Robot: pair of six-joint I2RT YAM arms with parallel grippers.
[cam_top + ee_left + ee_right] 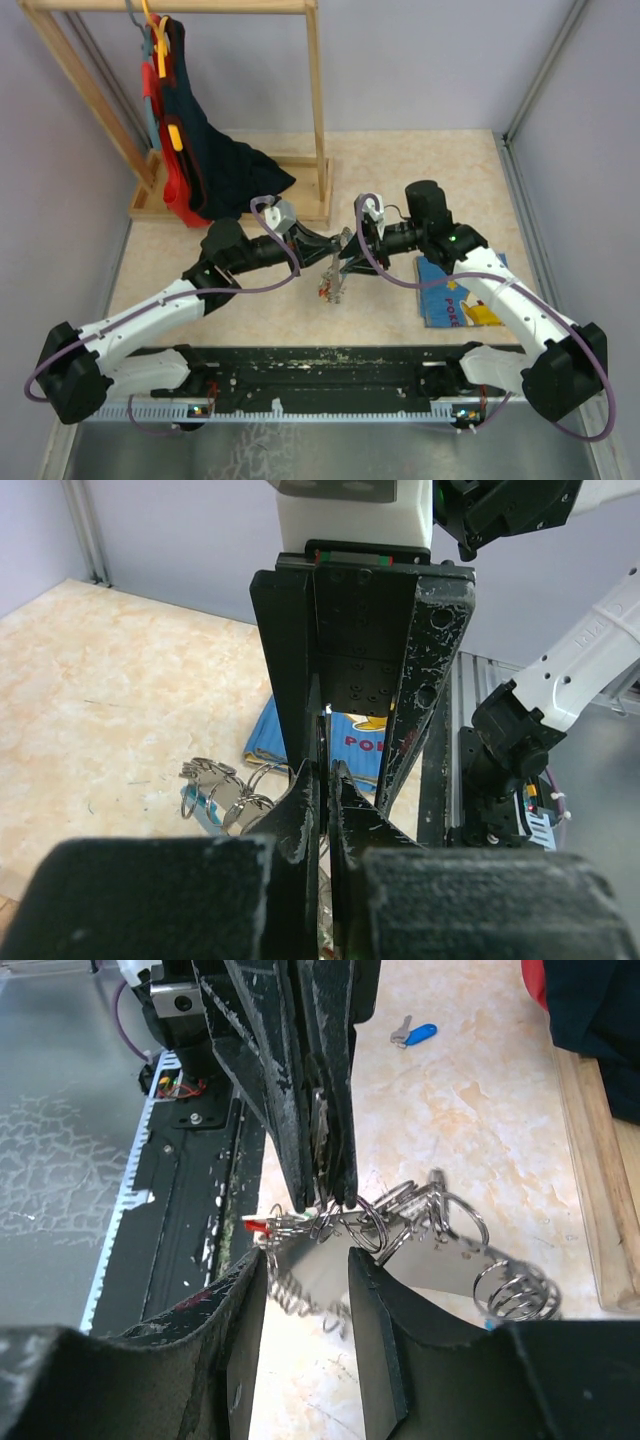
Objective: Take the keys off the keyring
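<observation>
While left jaws pinch the keyring [420,1250], right jaws stand spread just beside it.

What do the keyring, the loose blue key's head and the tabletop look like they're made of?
Keyring: polished silvery metal, going by the bright glints on its rings. Blue key head: likely smooth plastic, given its even saturated colour. Tabletop: matte beige marbled pattern, perhaps laminate or vinyl; unclear.
</observation>
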